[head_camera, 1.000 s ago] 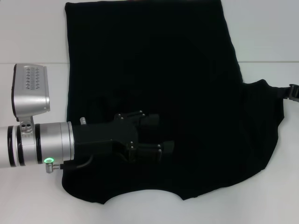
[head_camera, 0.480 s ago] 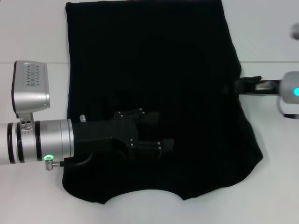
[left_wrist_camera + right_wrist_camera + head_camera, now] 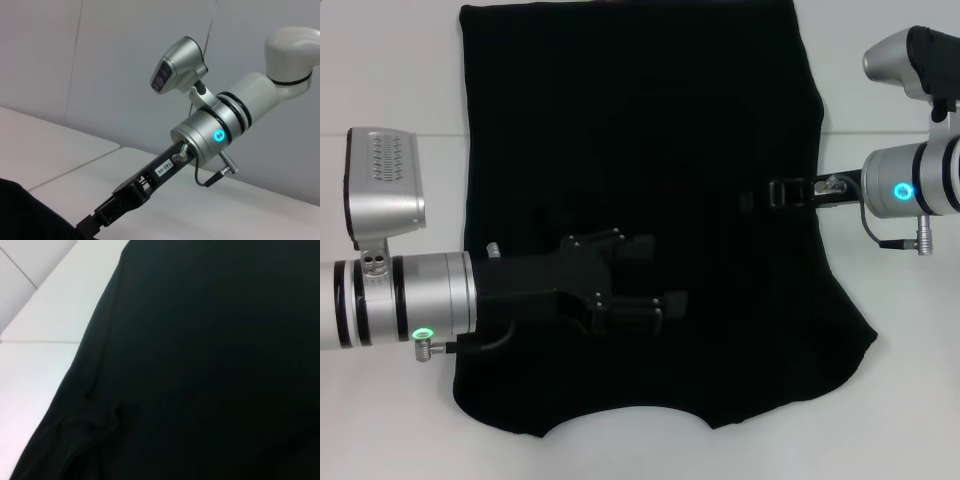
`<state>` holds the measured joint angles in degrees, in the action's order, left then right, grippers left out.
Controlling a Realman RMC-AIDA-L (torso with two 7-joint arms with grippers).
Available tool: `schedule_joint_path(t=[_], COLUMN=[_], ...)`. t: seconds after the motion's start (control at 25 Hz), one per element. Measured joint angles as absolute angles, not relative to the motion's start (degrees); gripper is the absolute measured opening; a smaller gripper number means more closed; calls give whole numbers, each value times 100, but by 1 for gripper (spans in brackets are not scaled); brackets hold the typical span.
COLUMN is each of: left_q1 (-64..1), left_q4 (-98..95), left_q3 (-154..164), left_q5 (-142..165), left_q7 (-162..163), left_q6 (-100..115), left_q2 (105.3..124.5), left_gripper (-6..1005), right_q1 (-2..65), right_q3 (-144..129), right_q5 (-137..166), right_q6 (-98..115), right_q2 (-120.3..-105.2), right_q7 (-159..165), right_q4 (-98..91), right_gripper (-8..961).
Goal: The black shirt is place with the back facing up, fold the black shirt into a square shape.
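Reaching further inward over black shirt point(image 3: 640, 130): right gripper point(image 3: 760, 196); sleeve folded.

I find one piece of readable marking. In my left wrist view, a small white label point(image 3: 164, 167) sits on the black stem of the right hand point(image 3: 92, 223), just behind the fingers and just ahead of the silver wrist housing. It carries dark printed characters, seemingly digits with a dash, but I cannot make them out with certainty. The glowing rings on both wrists are plain indicator lights with no characters. I read no text, brand or number on the black shirt point(image 3: 640, 150), the tabletop point(image 3: 380, 70) or the wrist camera housings.
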<state>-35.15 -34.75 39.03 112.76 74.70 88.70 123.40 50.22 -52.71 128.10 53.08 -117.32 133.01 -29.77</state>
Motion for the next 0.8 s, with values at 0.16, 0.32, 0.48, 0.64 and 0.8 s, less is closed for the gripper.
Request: schedule_joint_path(t=[0.16,0.32,0.48,0.64,0.8], left_q1=[-3516,-3502,-3394,-3177,-2769], left_q4=[-3480,-3494,-3686,-4007,-4564], left_q3=[3866,3755,3608,3414,2900], left_q5=[11276,11290,11416,11722,12273], left_q7=[7471,7578,8077,8593,8606], left_q6=[8813,8798,8825,8869,8882], left_q2=[12338,12322,12260,12188,12205], left_gripper=[905,905,905,905,905], right_q1=[4979,4899,4633,4294,4079], right_q3=[-5263,-5206,-4834,-4599,-4578], right_q5=[12798,12792,12559,11756,11294], right_q6=[5582,5922,6316,6700,6643], right_q2=[-11666,-11517,-11484,-11529,-11609], right_q7=[13409,13530,13251,12369,11973], right_q4=[-3098,-3131,-3289,-3269,-3251], right_gripper=[118,366,568,721,817])
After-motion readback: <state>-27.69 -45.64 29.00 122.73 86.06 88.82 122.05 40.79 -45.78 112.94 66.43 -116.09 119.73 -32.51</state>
